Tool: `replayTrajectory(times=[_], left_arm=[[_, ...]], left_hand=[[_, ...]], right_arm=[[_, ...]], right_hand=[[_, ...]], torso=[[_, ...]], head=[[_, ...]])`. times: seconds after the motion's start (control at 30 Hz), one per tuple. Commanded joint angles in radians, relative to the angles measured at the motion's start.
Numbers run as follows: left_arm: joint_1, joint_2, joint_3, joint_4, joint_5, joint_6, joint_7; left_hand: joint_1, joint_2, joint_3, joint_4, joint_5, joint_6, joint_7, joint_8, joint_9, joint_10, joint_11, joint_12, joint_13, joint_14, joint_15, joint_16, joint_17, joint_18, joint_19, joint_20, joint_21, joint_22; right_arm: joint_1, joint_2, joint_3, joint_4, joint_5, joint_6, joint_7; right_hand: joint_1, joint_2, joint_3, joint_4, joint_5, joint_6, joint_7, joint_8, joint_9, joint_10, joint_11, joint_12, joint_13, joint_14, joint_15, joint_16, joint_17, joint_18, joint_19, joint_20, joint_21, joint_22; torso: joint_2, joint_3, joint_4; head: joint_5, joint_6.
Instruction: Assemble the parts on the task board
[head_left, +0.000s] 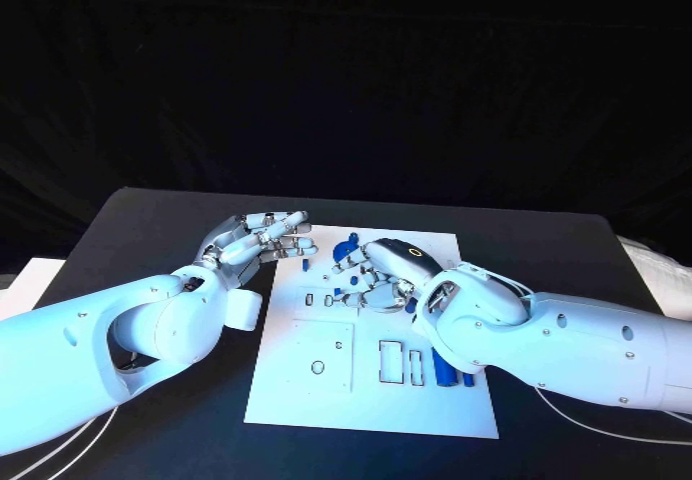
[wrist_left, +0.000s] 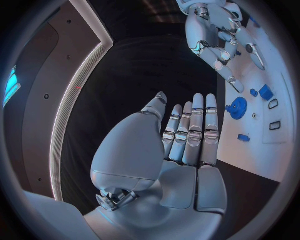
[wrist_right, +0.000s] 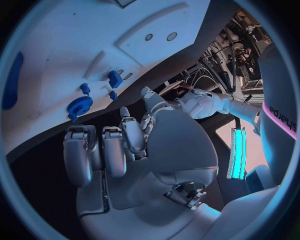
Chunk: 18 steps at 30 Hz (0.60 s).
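Nearest on the task board (head_left: 289, 395), a bare white stretch with cut-out slots, and a few blue pieces (head_left: 444, 374) tucked against the right forearm — shape hard to make out there. Further up, small blue parts (head_left: 329, 296) scattered on the plate under the right hand (head_left: 378, 275). That hand poised well above the middle of the board, fingers curled downward toward the small parts; nothing plainly pinched, though whether a fingertip touches a piece cannot be told from the head view. In the right wrist view, fingers (wrist_right: 103, 150) bent and apart with no part between them, and a blue gear (wrist_right: 79, 106) and a blue block (wrist_right: 114, 79) lying free on the plate beyond. Further still, the left hand (head_left: 260, 238) raised at the board's far left corner, palm flat, fingers straight and side by side — holding nothing, as the left wrist view confirms (wrist_left: 187, 135). To the right of it, a blue gear (head_left: 348, 246) near the far edge.

Judged: still at the picking stage — reaching for a loose part, none yet seated by either hand. Next move calls for drawing the right hand away and reaching in with the left for one small piece, lifting cleanly, then lining it up with its matching slot.
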Motion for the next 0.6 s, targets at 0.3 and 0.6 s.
replayTrajectory(times=[0.3, 0.6], left_arm=[[0.007, -0.004, 0.0, -0.016, -0.315, -0.034, -0.387], [0.047, 0.037, 0.001, -0.068, -0.772, 0.185, -0.843]], left_hand=[[-0.067, 0.002, 0.01, 0.045, -0.006, 0.082, -0.075, 0.039, 0.02, 0.231, -0.091, 0.13, 0.082, 0.359, -0.12, 0.822, 0.716, 0.01, 0.314, -0.127, 0.295, 0.154], [-0.157, 0.011, -0.108, 0.1, -0.007, 0.091, -0.116, 0.213, 0.126, 0.202, -0.141, 0.634, 0.529, 0.408, -0.158, 1.41, 1.381, -0.084, 0.449, -0.162, 0.972, 0.942]], right_arm=[[0.109, -0.186, 0.004, 0.112, 0.469, 0.027, 0.251], [0.168, -0.259, 0.004, 0.067, 0.702, -0.041, 0.265]], right_hand=[[0.06, 0.047, 0.007, -0.016, 0.016, 0.037, -0.009, 0.027, 0.011, -0.017, -0.01, -0.024, 0.043, 0.08, 0.001, -0.013, 0.15, -0.015, 0.037, 0.001, -0.01, 0.128], [0.073, 0.073, 0.019, -0.018, 0.015, 0.031, -0.004, 0.023, 0.008, -0.022, -0.008, -0.035, 0.035, 0.078, 0.002, -0.018, 0.141, -0.014, 0.034, 0.0, -0.012, 0.123]], torso=[[-0.011, 0.007, -0.0072], [-0.024, 0.0155, -0.0164]], head=[[0.004, -0.001], [0.016, -0.009]])
